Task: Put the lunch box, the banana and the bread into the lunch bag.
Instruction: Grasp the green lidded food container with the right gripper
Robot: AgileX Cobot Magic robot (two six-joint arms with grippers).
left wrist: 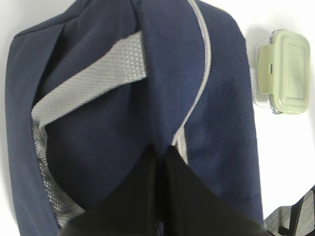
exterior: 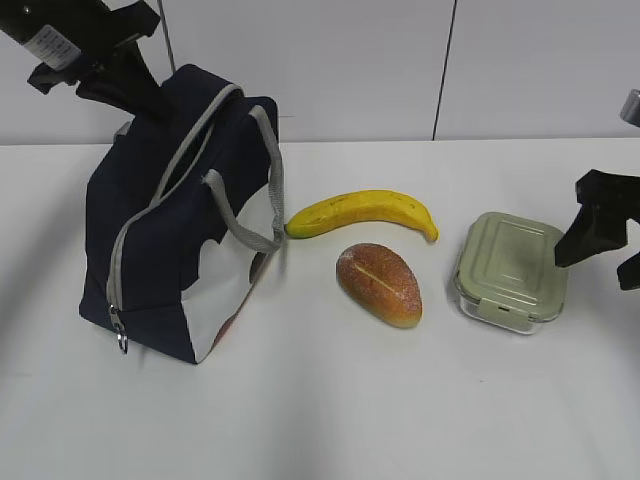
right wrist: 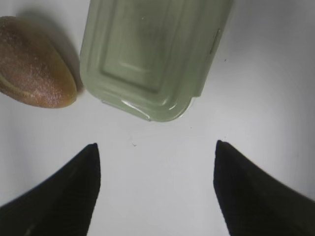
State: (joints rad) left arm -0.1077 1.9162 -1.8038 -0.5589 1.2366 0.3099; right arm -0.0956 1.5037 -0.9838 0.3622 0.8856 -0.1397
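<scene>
Nothing is packed yet: the banana (exterior: 362, 213), the bread roll (exterior: 379, 284) and the green-lidded lunch box (exterior: 511, 270) all lie on the white table (exterior: 330, 400) to the right of the standing navy lunch bag (exterior: 175, 250). The left gripper (left wrist: 162, 160) has its fingers pressed together on the bag's top fabric, seemingly to hold it open. The right gripper (right wrist: 155, 152) hovers spread wide and empty beside the lunch box, so the next move is probably to close in and straddle it

The lunch bag (exterior: 170, 230) hides its own interior, and the left arm's jaws vanish behind its top.
</scene>
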